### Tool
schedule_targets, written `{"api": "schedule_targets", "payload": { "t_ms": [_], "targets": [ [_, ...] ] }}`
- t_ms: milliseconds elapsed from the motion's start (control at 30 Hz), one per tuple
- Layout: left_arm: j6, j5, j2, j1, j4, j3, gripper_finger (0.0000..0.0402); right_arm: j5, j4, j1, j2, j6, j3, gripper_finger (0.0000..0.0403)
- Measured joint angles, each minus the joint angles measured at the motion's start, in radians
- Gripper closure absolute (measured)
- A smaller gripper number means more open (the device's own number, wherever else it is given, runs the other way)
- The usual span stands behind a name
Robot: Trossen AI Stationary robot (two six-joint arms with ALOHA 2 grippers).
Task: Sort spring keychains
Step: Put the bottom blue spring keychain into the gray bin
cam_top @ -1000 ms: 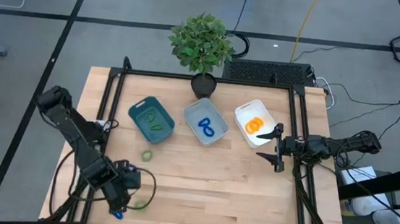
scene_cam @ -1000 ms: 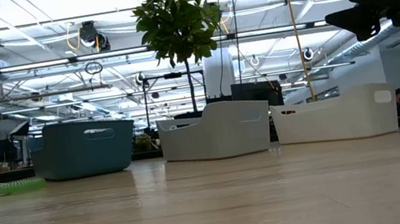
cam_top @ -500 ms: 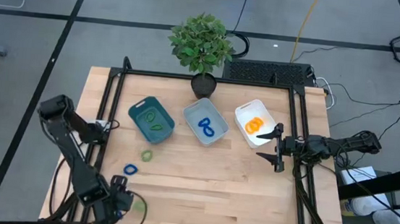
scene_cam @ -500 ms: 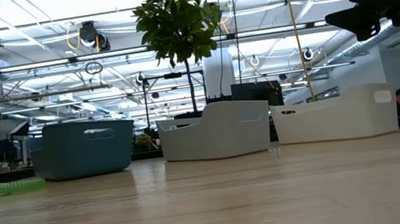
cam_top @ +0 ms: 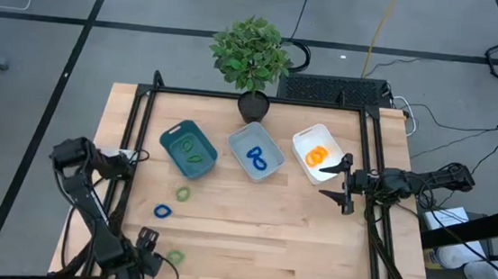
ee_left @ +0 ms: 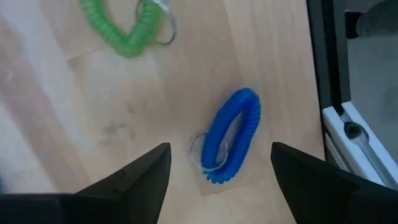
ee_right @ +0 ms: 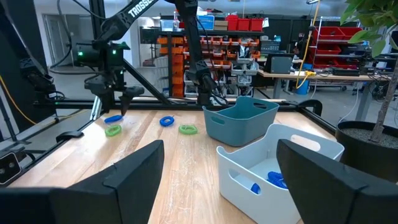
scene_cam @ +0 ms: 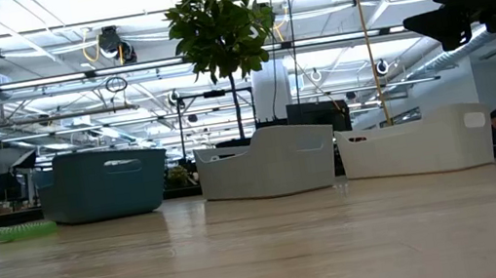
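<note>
From above, my left gripper (cam_top: 143, 239) hangs spread and empty at the table's near edge; it has pulled back, uncovering a blue coiled plastic keychain (cam_top: 162, 211). My wrist camera shows another blue keychain (ee_left: 229, 134) between my open fingers (ee_left: 140, 180). My right gripper (cam_top: 345, 195) waits open beside the white bin (cam_top: 303, 139), unmoved.

Robotics lab: parts shelves (ee_right: 249, 28), workbenches (ee_right: 292, 74), exposed ceiling ducts (scene_cam: 115, 42).

A potted plant (cam_top: 251, 60) stands at the top middle. Below it sit a teal bin (cam_top: 188, 149), a grey-blue bin (cam_top: 256, 152) and a white bin (cam_top: 317, 151) in a row.
</note>
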Motion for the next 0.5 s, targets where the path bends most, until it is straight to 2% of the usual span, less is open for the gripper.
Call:
{"api": "schedule_targets", "payload": {
  "t_ms": [400, 500],
  "targets": [
    [0.016, 0.025, 0.076, 0.0, 0.059, 0.001, 0.0121, 0.0, 0.0, 0.0, 0.0, 0.0, 0.0, 0.0105],
    [-0.002, 0.016, 0.082, 0.002, 0.063, 0.002, 0.0133, 0.0, 0.0, 0.0, 0.0, 0.0, 0.0, 0.0105]
  ]
}}
